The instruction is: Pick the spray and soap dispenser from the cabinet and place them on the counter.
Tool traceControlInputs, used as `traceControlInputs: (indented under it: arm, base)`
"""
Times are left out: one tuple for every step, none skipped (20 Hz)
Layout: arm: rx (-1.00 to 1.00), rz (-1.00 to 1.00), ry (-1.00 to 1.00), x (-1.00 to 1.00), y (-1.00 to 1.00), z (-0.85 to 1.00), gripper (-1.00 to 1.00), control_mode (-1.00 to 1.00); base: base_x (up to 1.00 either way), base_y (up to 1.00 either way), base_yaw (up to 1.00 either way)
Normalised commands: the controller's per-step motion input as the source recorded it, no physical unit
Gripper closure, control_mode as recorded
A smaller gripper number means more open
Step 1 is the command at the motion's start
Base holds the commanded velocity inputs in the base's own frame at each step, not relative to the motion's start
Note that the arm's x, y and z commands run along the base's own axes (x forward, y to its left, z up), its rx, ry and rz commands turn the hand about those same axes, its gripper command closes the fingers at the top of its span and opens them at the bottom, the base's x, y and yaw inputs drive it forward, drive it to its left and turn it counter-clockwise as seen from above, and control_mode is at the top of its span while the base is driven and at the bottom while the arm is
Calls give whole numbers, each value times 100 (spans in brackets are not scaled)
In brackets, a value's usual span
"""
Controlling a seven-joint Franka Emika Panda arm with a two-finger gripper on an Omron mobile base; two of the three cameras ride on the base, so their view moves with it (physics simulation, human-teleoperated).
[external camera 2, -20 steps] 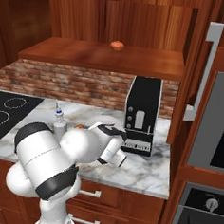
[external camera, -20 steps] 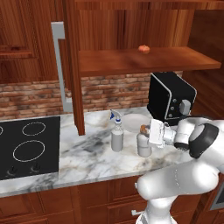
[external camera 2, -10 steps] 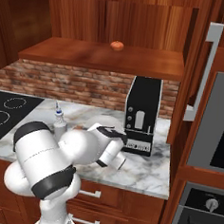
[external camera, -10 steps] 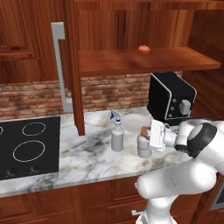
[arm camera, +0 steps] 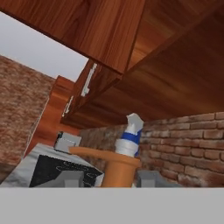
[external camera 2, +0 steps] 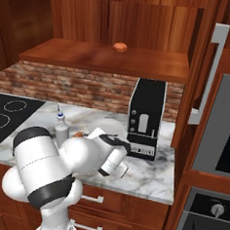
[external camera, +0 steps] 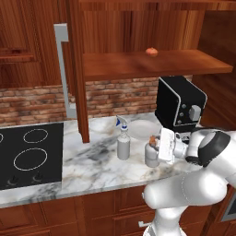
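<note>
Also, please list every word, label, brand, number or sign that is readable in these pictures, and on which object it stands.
No text can be read in any view.
Black box-shaped coffee machine: a white marking along its lower front, too blurred to read.
Slim grey-white spray bottle with blue-and-white trigger: no label visible.
Squat grey-white soap dispenser with orange pump: no label visible.

The light is even and soft, as in a rendered scene, and the worktop point(external camera: 92, 161) appears bright without glare. Under the shelf point(external camera: 152, 64) the wood is darker. All views are sharp, only a little coarse, without distortion at the edges.
</note>
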Motion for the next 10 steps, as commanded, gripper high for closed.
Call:
traceControlInputs:
  arm:
    - [0,0,-11,-11,12,-41,-100,-100]
    - [1,0,-10,-11,10,-41,-100,-100]
    - [1,0,-10,-9,10,-40,-100,-100]
    - [0,0,-10,-10,8,-37,-100,-100]
    - [0,0,-10,-12,6,-33,-100,-100]
    - [0,0,-10,-12,2,-29,-100,-100]
    - [0,0,-10,-17,0,-24,-100,-100]
    - [0,0,-9,-19,0,-21,-100,-100]
    - [0,0,-10,-19,0,-18,-100,-100]
    - [0,0,-10,-20,0,-15,-100,-100]
  base:
    - [0,0,0]
    - [0,0,0]
    - [0,0,0]
    - [0,0,0]
    - [0,0,0]
    - [0,0,0]
    - [0,0,0]
    - [0,0,0]
    - [0,0,0]
    - [0,0,0]
